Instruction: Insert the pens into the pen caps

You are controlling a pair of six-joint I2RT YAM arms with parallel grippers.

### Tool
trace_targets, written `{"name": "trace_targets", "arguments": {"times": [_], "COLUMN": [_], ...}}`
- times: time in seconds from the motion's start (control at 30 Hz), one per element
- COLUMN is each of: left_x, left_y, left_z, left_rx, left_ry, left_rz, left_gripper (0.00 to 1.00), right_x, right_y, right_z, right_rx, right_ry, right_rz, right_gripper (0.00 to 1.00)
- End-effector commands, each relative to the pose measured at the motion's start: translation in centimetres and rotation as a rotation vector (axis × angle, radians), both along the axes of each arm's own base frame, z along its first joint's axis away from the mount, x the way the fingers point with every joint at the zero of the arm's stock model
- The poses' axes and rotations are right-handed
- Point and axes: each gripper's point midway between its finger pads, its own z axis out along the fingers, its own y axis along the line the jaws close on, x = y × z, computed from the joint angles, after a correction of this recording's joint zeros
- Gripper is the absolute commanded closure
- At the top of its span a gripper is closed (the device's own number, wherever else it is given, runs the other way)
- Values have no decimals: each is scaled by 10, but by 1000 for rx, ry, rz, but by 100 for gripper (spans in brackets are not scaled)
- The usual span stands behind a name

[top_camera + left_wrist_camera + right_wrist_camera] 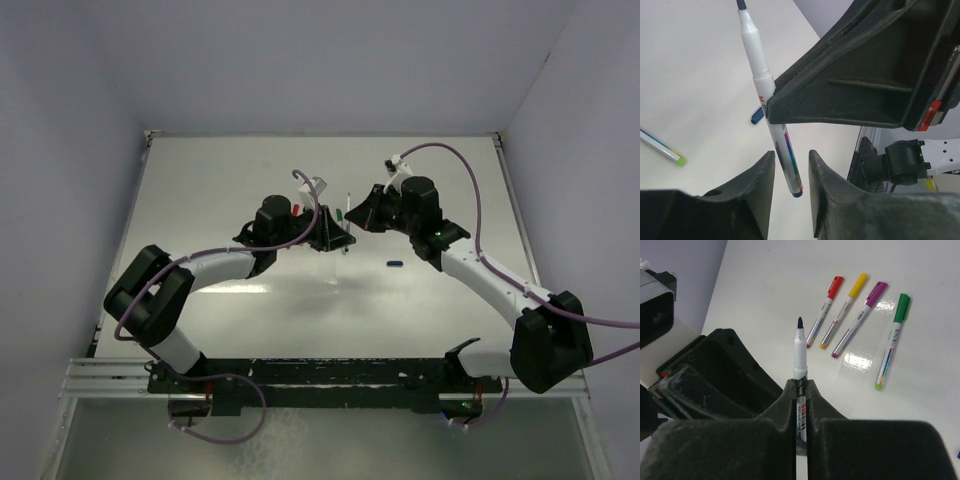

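Observation:
My right gripper (800, 382) is shut on a white pen (800, 347) with a bare dark blue tip that points away from the wrist. In the left wrist view that same pen (754, 55) hangs from the right gripper's black finger (855, 85). Its blue tail end sits between the fingers of my left gripper (791, 152), which is open with a gap on each side. A loose dark blue pen cap (756, 116) lies on the table behind the pen, also seen in the top view (393, 264). Both grippers meet at mid-table (340, 232).
Four capped pens lie side by side on the white table: red (826, 307), yellow (845, 307), purple (860, 317) and green (892, 337). The green pen's tail end (662, 147) shows at the left of the left wrist view. Grey walls enclose the table.

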Motion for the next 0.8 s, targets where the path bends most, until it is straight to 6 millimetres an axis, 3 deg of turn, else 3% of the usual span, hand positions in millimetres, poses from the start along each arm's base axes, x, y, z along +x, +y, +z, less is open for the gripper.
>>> {"name": "trace_targets", "arguments": {"times": [0.0, 0.1, 0.23, 0.33, 0.47, 0.5, 0.53, 0.6, 0.77], "left_x": [11, 12, 14, 16, 18, 18, 18, 17, 17], "left_y": [-11, -11, -10, -9, -8, -8, -7, -4, 12], "left_z": [27, 25, 24, 23, 18, 15, 12, 6, -17], "left_rx": [-75, -79, -81, -76, -51, -41, -31, -11, 102], "left_ry": [-63, -58, -50, -45, -32, -26, -18, -9, 24], "left_rz": [4, 12, 31, 50, 56, 56, 60, 69, 124], "left_gripper": [73, 90, 90, 100, 100, 100, 100, 100, 100], "right_x": [-5, -6, -9, -12, -17, -17, -17, -15, -8], "right_y": [6, 7, 8, 7, 6, 5, 3, -3, -33], "right_z": [22, 22, 17, 14, 13, 14, 16, 22, 36], "right_rx": [60, 63, 50, 43, 28, 23, 15, -5, -60], "right_ry": [-50, -52, -34, -29, -34, -44, -51, -74, -97], "right_rz": [34, 40, 60, 66, 84, 87, 80, 57, -116], "right_gripper": [100, 100, 100, 100, 100, 95, 83, 67, 55]}}
